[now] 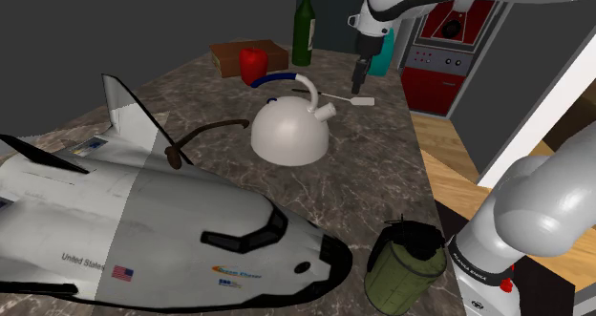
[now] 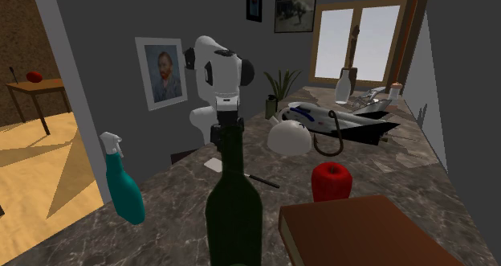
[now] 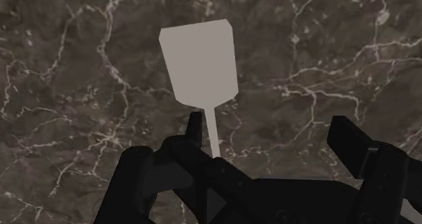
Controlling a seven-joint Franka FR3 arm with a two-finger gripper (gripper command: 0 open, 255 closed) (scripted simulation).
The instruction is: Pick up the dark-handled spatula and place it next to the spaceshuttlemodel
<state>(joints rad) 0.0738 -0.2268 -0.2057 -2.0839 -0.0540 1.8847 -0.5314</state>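
The spatula (image 1: 361, 101) lies flat on the dark marble counter (image 1: 382, 171), just past the white kettle (image 1: 289, 133). Its pale blade (image 3: 198, 63) and thin neck show ahead of my gripper (image 3: 270, 131); the handle is hidden beneath the hand. My gripper (image 1: 359, 78) hangs a little above the spatula, open, with the neck close to one finger (image 3: 193, 124) and nothing clasped. The white and black space shuttle model (image 1: 162, 228) lies large at the shoulder view's lower left. In the second exterior view the spatula (image 2: 215, 165) lies near the arm's base, and the shuttle (image 2: 337, 120) sits far behind the kettle (image 2: 291, 136).
A green bottle (image 1: 303, 23), a red apple (image 1: 252, 64), a brown book (image 1: 246, 52) and a teal spray bottle (image 1: 383, 56) stand behind the spatula. A dark curved hook (image 1: 196, 135) lies between shuttle and kettle. An olive canister (image 1: 403, 264) stands near the counter's right edge.
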